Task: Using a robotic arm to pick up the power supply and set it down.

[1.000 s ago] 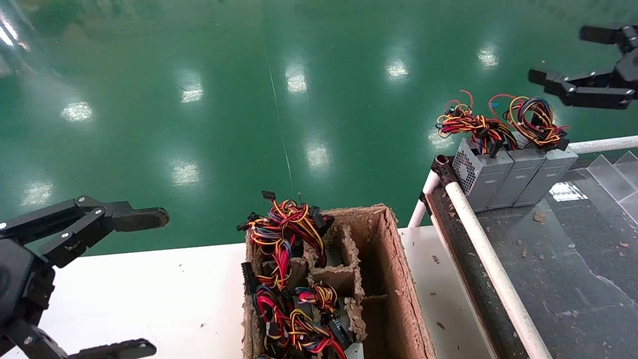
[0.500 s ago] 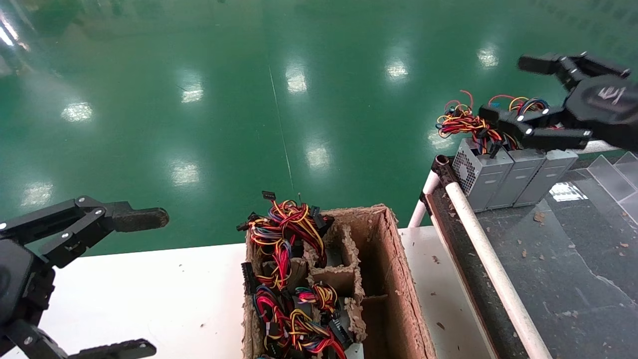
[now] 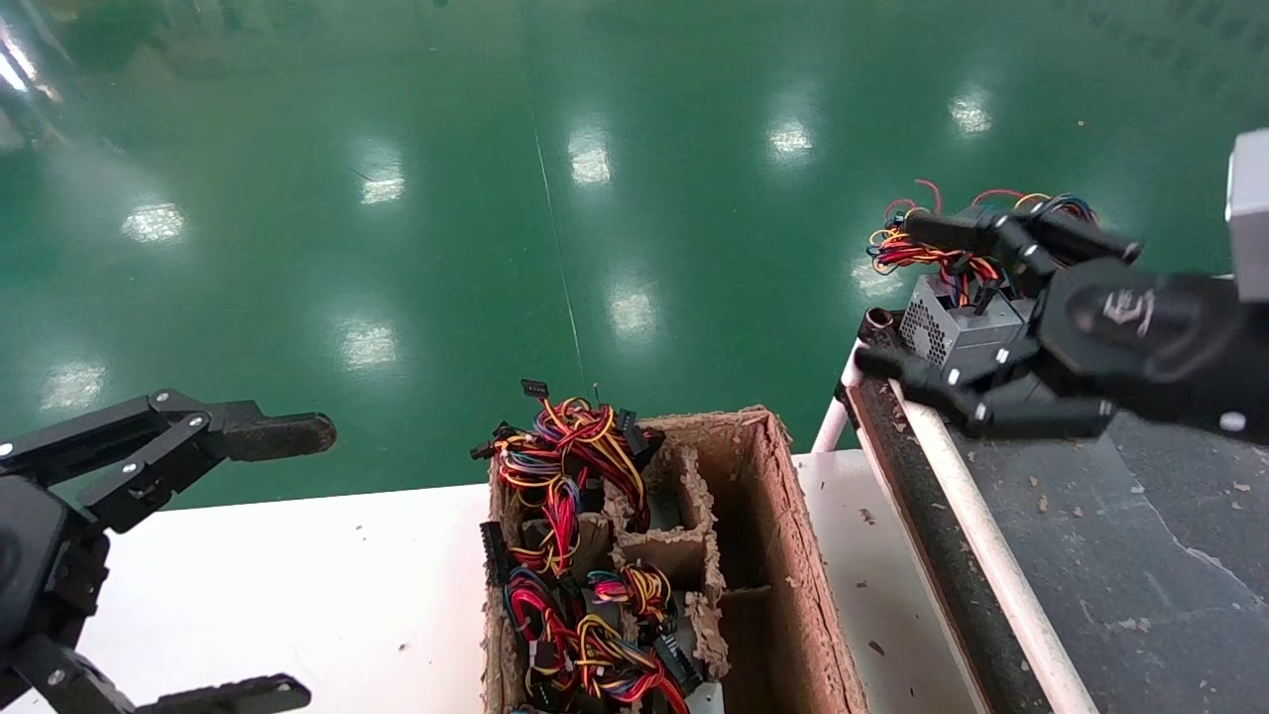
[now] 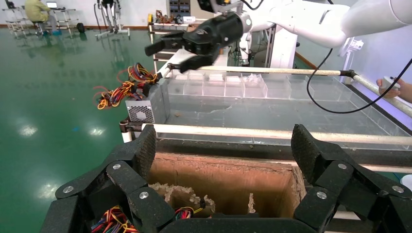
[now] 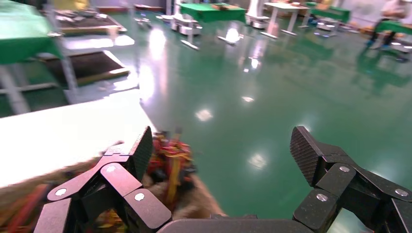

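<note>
A grey power supply with a red, yellow and black wire bundle stands at the far corner of the dark bench on the right. My right gripper hangs open just above and in front of it, and the hand hides whatever stands to its right. The left wrist view shows the same power supply with the right gripper above it, apart from it. My left gripper is parked open at the near left. More wire bundles fill the cardboard box.
The divided cardboard box sits on a white table; its right-hand compartments are bare. A white rail edges the dark bench. Green floor lies beyond. The right wrist view shows blurred wires between open fingers.
My right gripper has swung from the far upper right down and leftward, and now covers most of the row of power supplies. The left arm has not moved.
</note>
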Action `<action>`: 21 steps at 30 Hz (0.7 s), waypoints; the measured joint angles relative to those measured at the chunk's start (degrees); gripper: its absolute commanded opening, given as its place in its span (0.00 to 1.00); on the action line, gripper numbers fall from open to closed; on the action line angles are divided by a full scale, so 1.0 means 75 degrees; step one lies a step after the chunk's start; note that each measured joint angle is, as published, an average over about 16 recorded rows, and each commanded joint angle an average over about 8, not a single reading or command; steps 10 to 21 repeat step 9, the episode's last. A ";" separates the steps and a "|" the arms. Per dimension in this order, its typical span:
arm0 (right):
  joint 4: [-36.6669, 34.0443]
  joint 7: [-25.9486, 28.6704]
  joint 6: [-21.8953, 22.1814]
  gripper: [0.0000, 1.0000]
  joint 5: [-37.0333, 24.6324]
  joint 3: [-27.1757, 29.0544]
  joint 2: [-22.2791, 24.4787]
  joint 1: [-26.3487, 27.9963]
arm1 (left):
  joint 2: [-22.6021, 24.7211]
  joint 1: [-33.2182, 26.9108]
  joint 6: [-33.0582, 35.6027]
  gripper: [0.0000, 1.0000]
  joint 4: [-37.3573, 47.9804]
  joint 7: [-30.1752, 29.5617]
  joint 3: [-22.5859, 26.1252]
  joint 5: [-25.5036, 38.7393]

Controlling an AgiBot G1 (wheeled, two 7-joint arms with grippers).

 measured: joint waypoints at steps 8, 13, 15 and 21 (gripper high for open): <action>0.0794 0.0318 -0.0166 1.00 0.0350 0.0111 0.0079 -0.0570 | -0.0001 -0.0001 -0.0001 1.00 0.0000 0.0002 0.0003 -0.0002; 0.0872 0.0349 -0.0182 1.00 0.0384 0.0122 0.0087 -0.0626 | -0.0001 -0.0001 -0.0001 1.00 0.0000 0.0002 0.0003 -0.0002; 0.0872 0.0349 -0.0182 1.00 0.0384 0.0122 0.0087 -0.0626 | -0.0001 -0.0001 -0.0001 1.00 0.0000 0.0002 0.0003 -0.0002; 0.0872 0.0349 -0.0182 1.00 0.0384 0.0122 0.0087 -0.0626 | -0.0001 -0.0001 -0.0001 1.00 0.0000 0.0002 0.0003 -0.0002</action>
